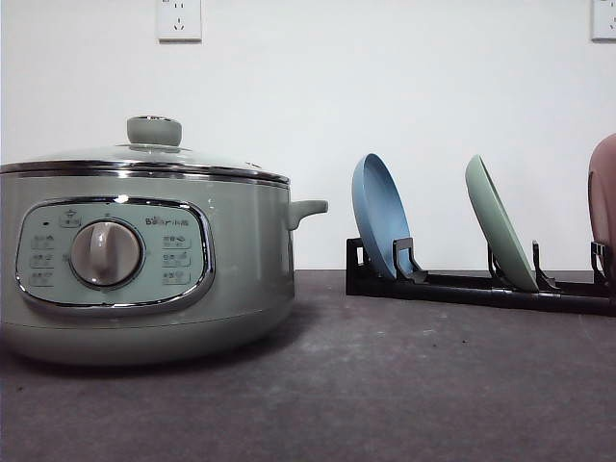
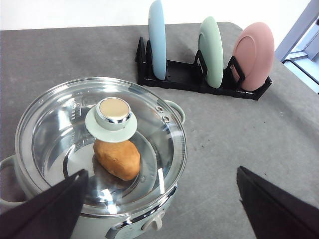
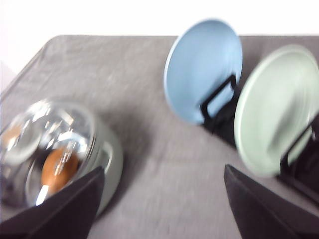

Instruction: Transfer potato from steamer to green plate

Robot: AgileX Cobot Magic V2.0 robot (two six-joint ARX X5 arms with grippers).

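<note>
- Potato [image 2: 117,158] inside steamer [image 1: 144,260], lying on the pot floor, seen through the glass lid [image 2: 60,129]. Lid seated on the rim; knob [image 2: 112,117] upright at lid centre, directly above the potato.
- Steamer near the left edge of the worktop [image 1: 404,385].
- Green plate [image 1: 500,223] standing on edge in the middle slot of the black rack [image 2: 199,82] toward the far edge, between blue plate [image 1: 382,217] and pink plate [image 2: 254,55]. Not yet flat on the worktop.
- Left gripper [image 2: 162,201] spread wide, holding nothing, hovering above the steamer's near rim. Right gripper [image 3: 164,206] likewise spread and empty, above bare worktop between steamer and rack; right wrist picture blurred.
- Step in hand, judged: green plate out of the rack first. Then lid off: centre left fingers [image 2: 55,204] on the knob, close on its narrow neck, lift straight up to clear the rim, set aside away from the rack.
- Green plate probably best drawn upward out of its slot by the right arm, without knocking its neighbours, then laid flat.
- Potato lumpy and smooth: grip across the short axis, moderately.
</note>
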